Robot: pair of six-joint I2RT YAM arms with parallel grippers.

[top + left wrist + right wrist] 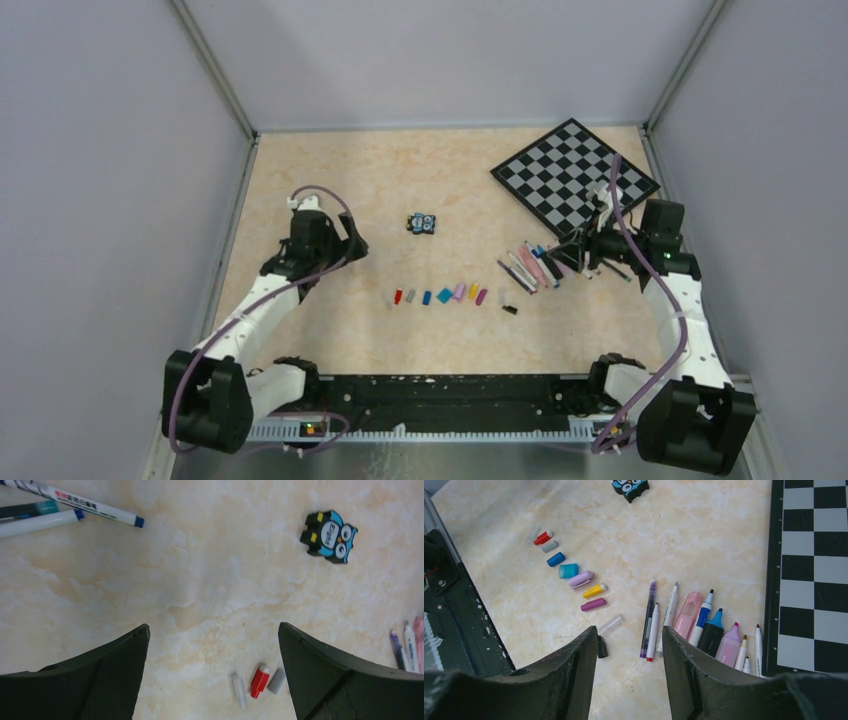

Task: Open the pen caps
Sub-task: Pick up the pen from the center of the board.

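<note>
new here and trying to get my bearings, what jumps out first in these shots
A row of coloured caps lies across the middle of the table, already off the pens, which are fanned out just to its right. Beyond the pens a chessboard sits askew in the far right corner, and a small owl toy lies alone beyond the caps.

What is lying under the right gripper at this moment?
Under the open right gripper are uncapped pens. A black cap lies partly hidden by one finger; the other finger covers the near ends of several pens.
</note>
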